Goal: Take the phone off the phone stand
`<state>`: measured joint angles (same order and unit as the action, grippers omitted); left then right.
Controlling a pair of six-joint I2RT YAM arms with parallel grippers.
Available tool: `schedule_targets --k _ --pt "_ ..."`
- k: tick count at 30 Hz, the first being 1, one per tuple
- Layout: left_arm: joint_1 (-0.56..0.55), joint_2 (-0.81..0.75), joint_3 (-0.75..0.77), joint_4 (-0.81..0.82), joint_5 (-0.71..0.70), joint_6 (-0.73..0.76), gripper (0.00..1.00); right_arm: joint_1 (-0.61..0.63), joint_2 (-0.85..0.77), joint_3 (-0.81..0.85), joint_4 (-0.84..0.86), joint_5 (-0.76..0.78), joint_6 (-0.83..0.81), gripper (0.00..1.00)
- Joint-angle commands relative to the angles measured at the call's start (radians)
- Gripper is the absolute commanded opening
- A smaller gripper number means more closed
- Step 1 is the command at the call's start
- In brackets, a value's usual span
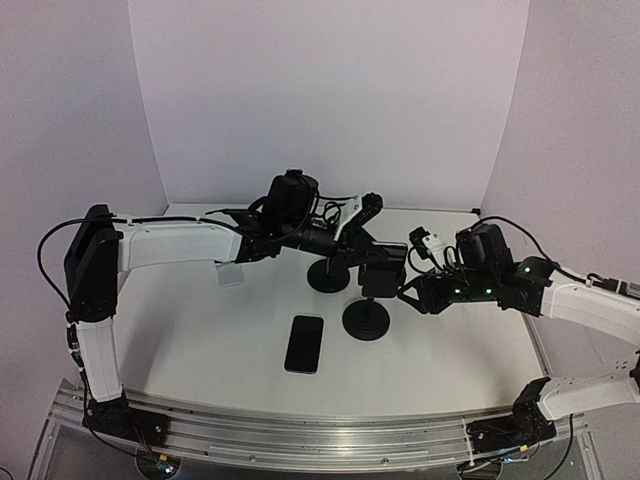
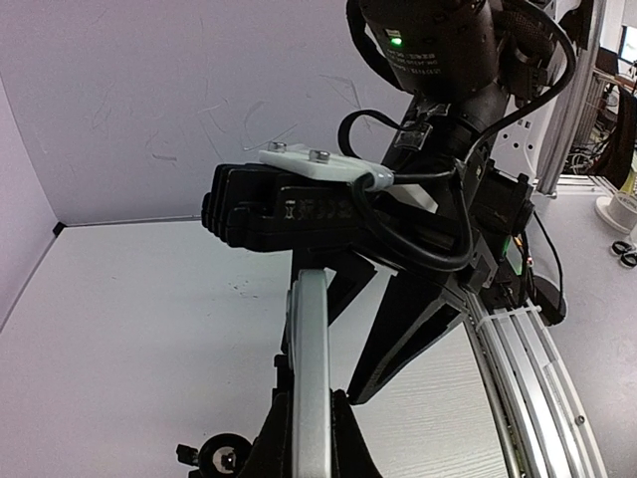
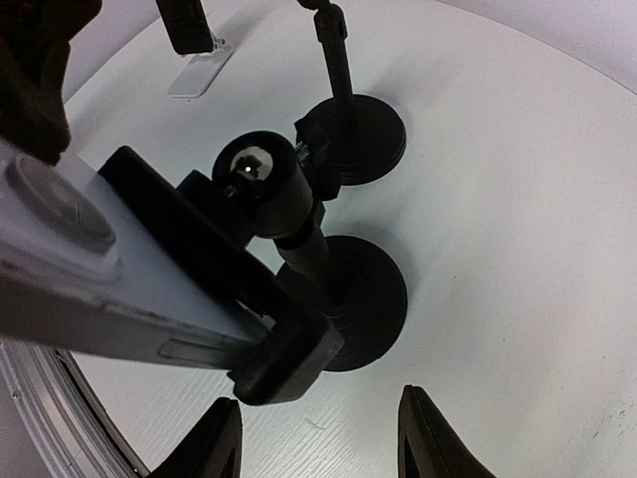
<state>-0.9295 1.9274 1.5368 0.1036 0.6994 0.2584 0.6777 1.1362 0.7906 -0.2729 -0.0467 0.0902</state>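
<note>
A silver-edged phone [image 3: 70, 269] sits in the black clamp [image 3: 289, 358] of the near phone stand [image 1: 366, 318]. In the right wrist view the stand's ball joint [image 3: 264, 174] and round base [image 3: 368, 299] show. My left gripper [image 2: 311, 418] is shut on the phone's silver edge [image 2: 311, 349], one finger on each face. In the top view it reaches in from the left [image 1: 350, 250] at the stand's head. My right gripper [image 3: 318, 398] is open and empty, just right of the stand [image 1: 410, 290], with the clamp above and between its fingertips.
A second black stand [image 1: 328, 272] stands just behind the first, and its base also shows in the right wrist view [image 3: 353, 134]. A dark phone [image 1: 304, 343] lies flat on the table in front. A small white object [image 1: 230, 273] lies at the left.
</note>
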Motion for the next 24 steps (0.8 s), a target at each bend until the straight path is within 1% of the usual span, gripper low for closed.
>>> schedule_targets --k 1,4,7,8,11,14,16,20,22,24 --pt "0.009 -0.028 0.006 -0.048 -0.083 0.038 0.0 0.011 0.003 0.041 0.049 0.041 -0.001 0.46" --pt "0.009 -0.023 0.015 -0.061 -0.079 0.036 0.0 0.012 0.012 0.056 0.075 0.063 0.002 0.38" --pt "0.009 -0.018 0.023 -0.067 -0.083 0.025 0.0 0.011 0.02 0.058 0.093 0.061 -0.002 0.37" --pt "0.009 -0.016 0.031 -0.07 -0.111 0.011 0.0 0.011 0.03 0.064 0.095 0.055 -0.003 0.36" --pt "0.009 -0.017 0.034 -0.071 -0.151 -0.001 0.0 0.013 0.035 0.067 0.099 0.054 -0.003 0.39" --pt "0.009 -0.019 0.031 -0.087 -0.184 0.013 0.0 0.014 0.04 0.067 0.115 0.043 -0.01 0.46" --pt "0.009 -0.02 0.025 -0.096 -0.193 0.027 0.0 0.013 0.042 0.065 0.14 0.018 -0.018 0.52" --pt "0.009 -0.025 0.016 -0.093 -0.169 0.041 0.0 0.013 0.035 0.048 0.196 0.018 -0.071 0.65" --pt "0.012 -0.029 0.016 -0.093 -0.129 0.041 0.0 0.013 0.009 -0.001 0.257 0.019 -0.179 0.72" --pt "0.016 -0.031 0.017 -0.094 -0.097 0.042 0.0 0.011 -0.01 -0.035 0.326 -0.022 -0.276 0.77"
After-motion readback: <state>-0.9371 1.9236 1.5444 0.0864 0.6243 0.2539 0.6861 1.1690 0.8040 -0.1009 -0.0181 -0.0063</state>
